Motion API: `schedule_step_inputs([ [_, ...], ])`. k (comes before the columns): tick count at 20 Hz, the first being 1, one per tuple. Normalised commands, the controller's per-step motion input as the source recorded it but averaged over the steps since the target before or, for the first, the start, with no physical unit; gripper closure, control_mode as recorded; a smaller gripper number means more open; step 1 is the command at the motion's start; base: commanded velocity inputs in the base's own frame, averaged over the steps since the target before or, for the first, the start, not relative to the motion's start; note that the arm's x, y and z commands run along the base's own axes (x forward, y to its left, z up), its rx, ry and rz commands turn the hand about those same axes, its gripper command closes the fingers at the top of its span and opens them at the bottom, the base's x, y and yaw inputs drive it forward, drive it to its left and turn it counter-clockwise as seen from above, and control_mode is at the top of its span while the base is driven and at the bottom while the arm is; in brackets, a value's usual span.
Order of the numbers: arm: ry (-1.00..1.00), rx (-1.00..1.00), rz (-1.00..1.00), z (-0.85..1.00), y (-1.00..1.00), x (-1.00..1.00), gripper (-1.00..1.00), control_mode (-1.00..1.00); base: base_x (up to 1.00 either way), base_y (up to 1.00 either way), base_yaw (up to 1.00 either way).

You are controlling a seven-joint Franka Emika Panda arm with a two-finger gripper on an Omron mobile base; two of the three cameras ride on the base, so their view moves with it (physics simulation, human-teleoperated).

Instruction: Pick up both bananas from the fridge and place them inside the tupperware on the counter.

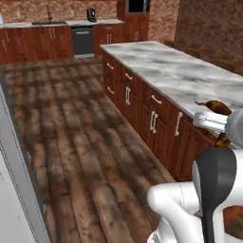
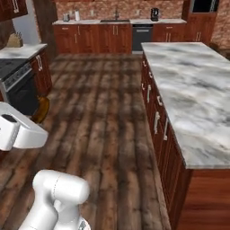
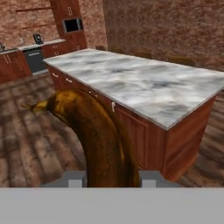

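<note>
A brown-patched banana [image 3: 94, 131] rises curved between my two fingertips, with my gripper [image 3: 108, 178] shut on its lower end. In the left base view the banana [image 1: 213, 105] pokes out past my white hand [image 1: 211, 121] at the right edge, just off the near corner of the marble island counter [image 1: 166, 71]. From the right base view a yellow-brown piece of it [image 2: 43, 109] shows behind the hand at the left. The counter [image 3: 144, 83] lies ahead and to the right of the hand. The fridge's flat grey door [image 1: 16, 175] edges the left side. The tupperware is out of view.
Wide wooden floor [image 2: 99, 117] runs between the island [image 2: 193, 90] and a black stove [image 2: 18, 81] on the left. A back wall counter with a dishwasher [image 1: 83, 40] and sink stands far off. Brick walls close the room.
</note>
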Motion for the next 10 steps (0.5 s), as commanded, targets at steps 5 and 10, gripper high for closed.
schedule_step_inputs([
  [5, 0.00, 0.00, 0.00, 0.00, 0.00, 0.00, 1.00, 1.00, 1.00, -0.37, 0.38],
  [10, 0.00, 0.00, 0.00, 0.00, 0.00, 0.00, 1.00, 1.00, 1.00, -0.21, 0.78],
])
